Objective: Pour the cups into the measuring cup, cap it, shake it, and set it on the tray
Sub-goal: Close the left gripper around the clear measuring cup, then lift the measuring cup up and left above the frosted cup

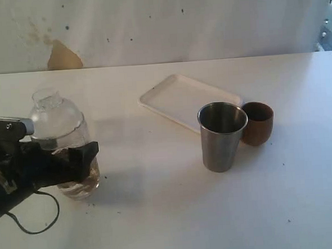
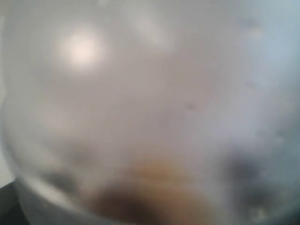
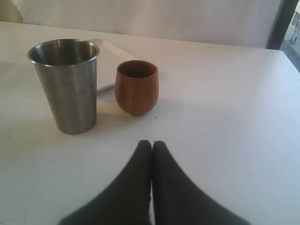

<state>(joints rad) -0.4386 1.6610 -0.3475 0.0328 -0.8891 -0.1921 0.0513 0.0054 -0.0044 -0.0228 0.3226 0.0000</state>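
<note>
The measuring cup [image 1: 63,143] stands at the left, clear, with a little brownish liquid at its bottom and a rounded frosted cover [image 1: 51,112] on top. My left gripper [image 1: 83,155] reaches round its lower half; one black finger crosses its front, the other is hidden behind it. Up close the cup [image 2: 150,112] fills the left wrist view as a blur, so the jaws do not show. The steel tumbler [image 1: 222,135] [image 3: 68,84] and the wooden cup [image 1: 259,123] [image 3: 136,86] stand side by side in front of the white tray [image 1: 175,98] [image 3: 110,61]. My right gripper [image 3: 152,143] is shut and holds nothing, a short way from both cups.
A black cable [image 1: 39,220] hangs in a loop from my left arm. A stained wall [image 1: 63,54] rises behind the table's far edge. A dark upright frame [image 3: 276,23] stands beyond the table at the far right.
</note>
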